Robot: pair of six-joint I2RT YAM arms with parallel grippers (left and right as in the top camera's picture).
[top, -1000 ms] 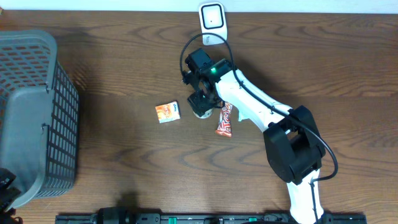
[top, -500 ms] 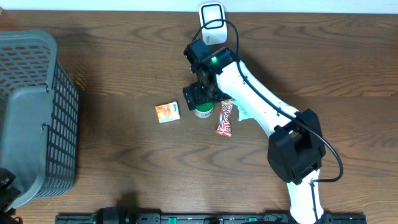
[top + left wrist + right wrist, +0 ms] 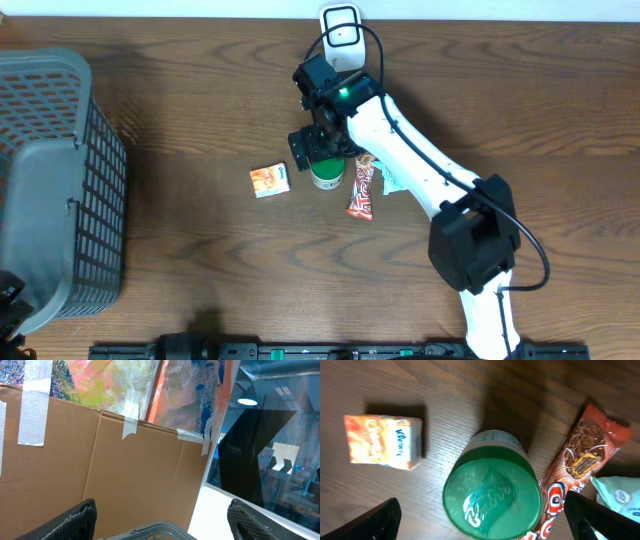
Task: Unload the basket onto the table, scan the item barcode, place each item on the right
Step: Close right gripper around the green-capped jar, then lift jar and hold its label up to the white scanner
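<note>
Here, the right hand (image 3: 480,505), spread wide above the green-lidded jar (image 3: 492,492), could topple it by descending off-centre.

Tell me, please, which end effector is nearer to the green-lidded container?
Right. The right end effector hangs open directly above the green-lidded container. The left end effector sits far off to the left, beside the grey basket.

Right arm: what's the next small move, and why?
Probably lower the right gripper and close on the jar. The jaws stand open, the fingers sit either side of it, nothing is held, and the jar stands upright, apart from the scanner.
</note>
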